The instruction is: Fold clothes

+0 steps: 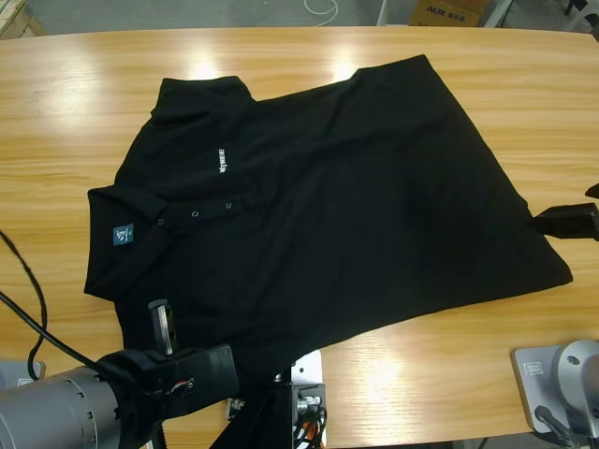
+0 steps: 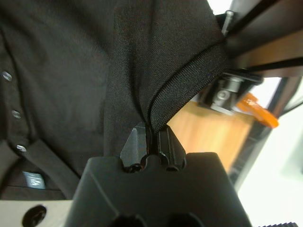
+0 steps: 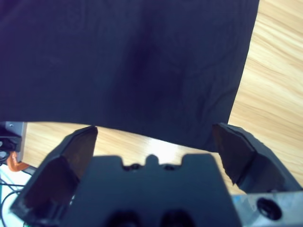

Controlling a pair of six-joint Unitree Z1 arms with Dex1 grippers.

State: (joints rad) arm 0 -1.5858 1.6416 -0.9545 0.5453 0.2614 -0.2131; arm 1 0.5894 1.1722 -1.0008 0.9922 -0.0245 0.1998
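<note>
Polo shirt (image 1: 346,196), black, lies spread flat on the wooden table (image 1: 75,103), front side up, turned sideways: collar (image 1: 117,220) toward the table's left, hem toward the right. Teal neck label (image 1: 123,234) shows inside the open collar, small dark buttons (image 1: 195,214) run along the placket, tiny white chest mark (image 1: 221,163) sits above them. One sleeve (image 1: 201,94) points toward the far edge; the other is at the near edge under the arm there. Fabric mostly smooth, a few soft wrinkles across the body.

Left gripper (image 2: 152,137) is at the near-left of the table, low in the high view, with the big silver arm (image 1: 56,412) behind it. Jaws are closed tight, pinching the ribbed sleeve edge (image 2: 189,82), which lifts up from the jaws in the left wrist view. Buttons and the teal label also show at the left of that view.

Right gripper (image 1: 567,221) comes in from the right edge, at the shirt's hem corner, hovering well above the fabric. In the right wrist view its jaws stand wide apart, nothing between them, with the hem edge (image 3: 142,130) just ahead and bare wood on both sides.

A cardboard box (image 1: 447,11) shows beyond the far edge of the table.
</note>
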